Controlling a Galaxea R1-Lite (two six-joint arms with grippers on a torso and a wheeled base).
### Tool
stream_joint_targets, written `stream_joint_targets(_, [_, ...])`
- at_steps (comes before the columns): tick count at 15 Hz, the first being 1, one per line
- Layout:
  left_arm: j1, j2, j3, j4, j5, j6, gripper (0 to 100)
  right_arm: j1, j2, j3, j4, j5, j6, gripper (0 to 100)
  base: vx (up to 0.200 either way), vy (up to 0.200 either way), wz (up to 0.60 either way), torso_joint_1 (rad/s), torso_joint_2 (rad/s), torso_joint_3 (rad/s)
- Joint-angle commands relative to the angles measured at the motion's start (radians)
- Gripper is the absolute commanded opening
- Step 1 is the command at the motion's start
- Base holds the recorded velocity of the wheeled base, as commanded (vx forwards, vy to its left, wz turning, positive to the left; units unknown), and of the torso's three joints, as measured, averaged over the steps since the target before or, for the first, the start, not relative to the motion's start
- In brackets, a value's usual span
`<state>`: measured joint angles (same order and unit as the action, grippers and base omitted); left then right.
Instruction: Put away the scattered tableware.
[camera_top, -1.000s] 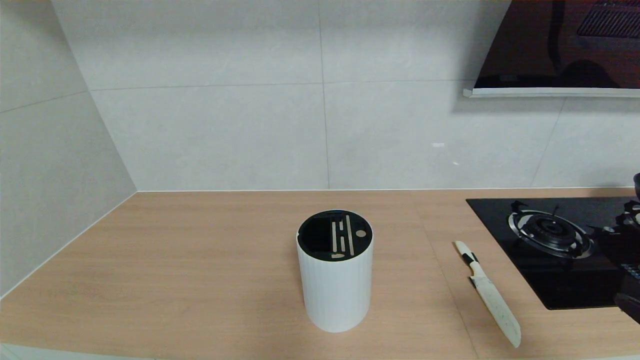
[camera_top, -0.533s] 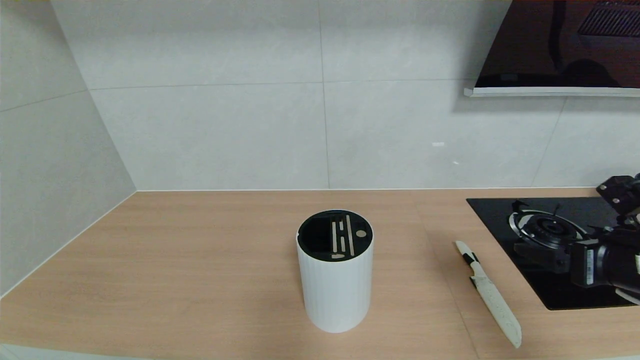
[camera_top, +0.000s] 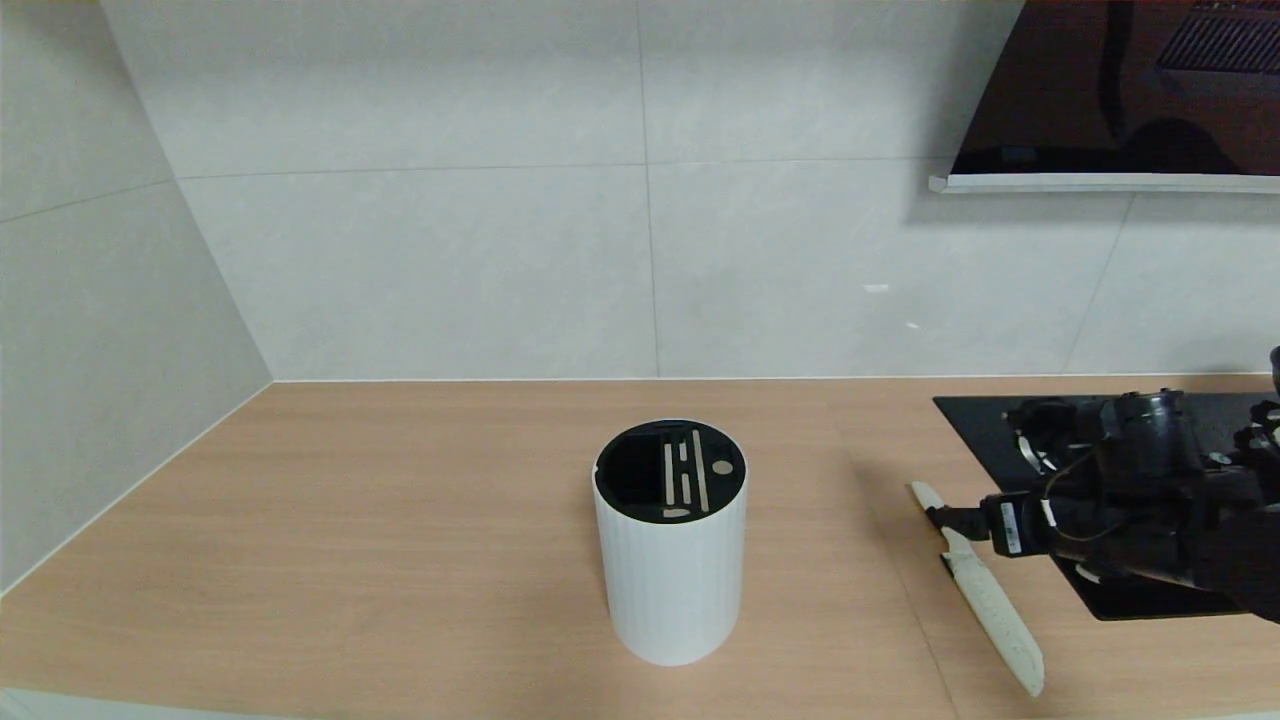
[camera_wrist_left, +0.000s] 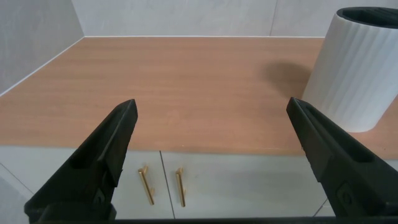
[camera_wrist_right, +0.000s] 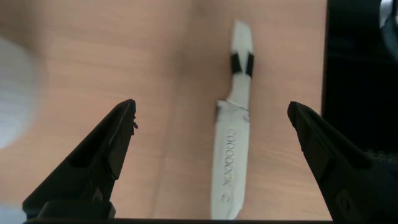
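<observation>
Right of the holder (camera_top: 670, 560), the knife (camera_top: 985, 600) lies front-to-back, handle at the far end; the right gripper (camera_wrist_right: 211, 112), jaws spread wide, hovers above that handle.

Blurred print on knife (camera_wrist_right: 235, 124) blade, white sticker (camera_top: 1010, 527) on right arm (camera_top: 1150, 500), both unreadable

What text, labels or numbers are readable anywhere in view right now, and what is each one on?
On the knife blade: one line of dark print, too blurred to read.
On the white sticker on the right arm: dark marks, too small to read.
On the white knife holder: no print visible.
</observation>
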<state>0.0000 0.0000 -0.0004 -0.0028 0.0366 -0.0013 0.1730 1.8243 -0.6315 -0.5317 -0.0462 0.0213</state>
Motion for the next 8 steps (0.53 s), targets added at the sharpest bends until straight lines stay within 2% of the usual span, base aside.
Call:
stream_joint_targets(1, [0.0, 0.0, 0.0, 0.0, 0.0, 0.0, 100, 0.01, 0.136, -0.005, -0.01, -0.012, -0.001, 100, 0.0, 0.0, 0.0, 0.0, 0.0, 0.0])
stream_joint_targets(5, [0.0, 0.0, 0.0, 0.0, 0.0, 0.0, 100, -0.012, 0.23, -0.002, -0.096, -0.014, -0.001, 100, 0.0, 0.0, 0.0, 0.0, 0.0, 0.0])
stream_joint_targets(8, [0.0, 0.0, 0.0, 0.0, 0.0, 0.0, 100, -0.035, 0.263, -0.007, -0.103, -0.014, -0.003, 100, 0.0, 0.0, 0.0, 0.0, 0.0, 0.0])
